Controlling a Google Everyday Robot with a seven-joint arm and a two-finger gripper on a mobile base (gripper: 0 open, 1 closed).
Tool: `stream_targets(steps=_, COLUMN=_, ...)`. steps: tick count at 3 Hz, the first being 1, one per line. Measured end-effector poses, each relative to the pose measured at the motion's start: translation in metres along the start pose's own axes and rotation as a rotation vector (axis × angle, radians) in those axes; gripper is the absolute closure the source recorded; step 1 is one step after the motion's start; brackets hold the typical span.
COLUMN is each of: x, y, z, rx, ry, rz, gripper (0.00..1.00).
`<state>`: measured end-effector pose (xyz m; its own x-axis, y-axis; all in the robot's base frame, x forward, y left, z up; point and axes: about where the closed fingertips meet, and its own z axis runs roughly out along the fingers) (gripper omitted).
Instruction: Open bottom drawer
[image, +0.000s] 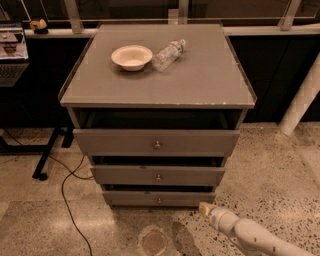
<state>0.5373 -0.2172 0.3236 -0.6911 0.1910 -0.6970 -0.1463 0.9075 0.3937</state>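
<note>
The bottom drawer (159, 198) is the lowest, narrowest grey front of the cabinet, just above the floor, with a small round metal knob (159, 201) at its centre. It stands only slightly out from the cabinet. My gripper (204, 208) is the pale tip of the white arm (250, 236) that comes in from the lower right. It hangs low over the floor, just right of and in front of the bottom drawer's right end, apart from the knob.
Two larger grey drawers (156, 143) (157, 175) sit above it. The cabinet top holds a white bowl (131, 56) and a lying plastic bottle (168, 55). A black cable (67, 200) runs over the floor at left. A white post (302, 97) stands at right.
</note>
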Motion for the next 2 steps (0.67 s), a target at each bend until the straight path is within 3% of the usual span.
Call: stream_targets(steps=2, x=0.003, y=-0.024, z=0.045, rx=0.026, ry=-0.001, rz=0.046, gripper=1.00)
